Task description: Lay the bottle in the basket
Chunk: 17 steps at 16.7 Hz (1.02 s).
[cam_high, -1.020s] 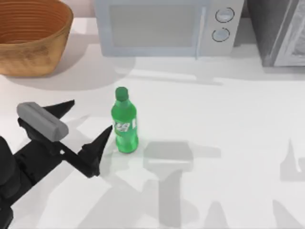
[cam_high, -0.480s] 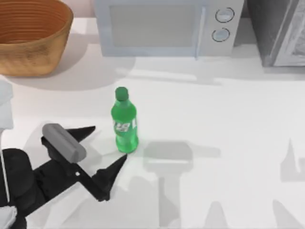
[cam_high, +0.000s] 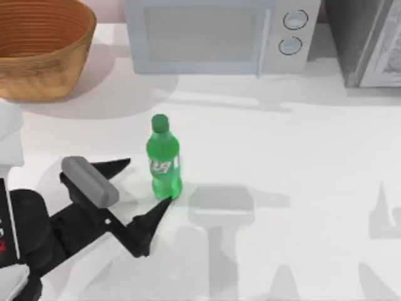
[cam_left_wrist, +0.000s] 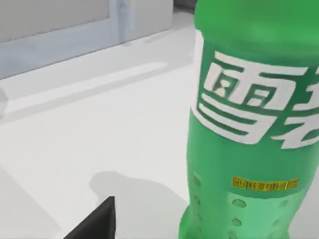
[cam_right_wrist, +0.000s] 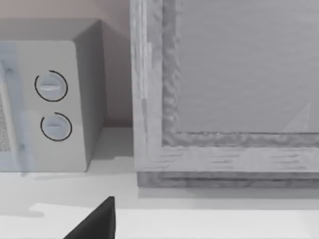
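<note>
Standing upright mid-table, the bottle (cam_high: pixel 164 160) is waiting ungrasped — the left gripper (cam_high: pixel 143 187), fingers spread wide and empty, is flanking its base; the basket (cam_high: pixel 42 53) is sitting well apart, unfilled.

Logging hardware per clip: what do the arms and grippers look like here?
The left arm is black with white casing at the top view's left edge. Its left gripper has two black, pointed wedge fingers and a grey cylinder above them. The right gripper's black finger is a similar wedge.
</note>
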Each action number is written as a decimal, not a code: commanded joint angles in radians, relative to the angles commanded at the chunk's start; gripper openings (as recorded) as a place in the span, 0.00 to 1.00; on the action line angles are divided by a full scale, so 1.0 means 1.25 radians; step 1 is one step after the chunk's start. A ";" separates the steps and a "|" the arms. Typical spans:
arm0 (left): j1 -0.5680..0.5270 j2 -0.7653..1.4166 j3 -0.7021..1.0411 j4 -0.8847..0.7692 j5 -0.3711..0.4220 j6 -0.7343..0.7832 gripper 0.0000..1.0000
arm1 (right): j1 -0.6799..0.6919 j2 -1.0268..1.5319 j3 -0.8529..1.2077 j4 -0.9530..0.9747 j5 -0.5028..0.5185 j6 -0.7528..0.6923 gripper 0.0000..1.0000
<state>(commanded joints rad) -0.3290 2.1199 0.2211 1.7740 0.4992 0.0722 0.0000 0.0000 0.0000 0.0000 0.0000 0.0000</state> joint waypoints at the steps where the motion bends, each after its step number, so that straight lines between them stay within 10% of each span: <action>1: -0.004 -0.001 0.009 -0.005 -0.004 -0.001 1.00 | 0.000 0.000 0.000 0.000 0.000 0.000 1.00; 17: -0.091 0.017 0.165 -0.138 -0.090 -0.014 1.00 | 0.000 0.000 0.000 0.000 0.000 0.000 1.00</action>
<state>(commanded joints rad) -0.4424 2.1414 0.4277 1.6012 0.3873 0.0543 0.0000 0.0000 0.0000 0.0000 0.0000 0.0000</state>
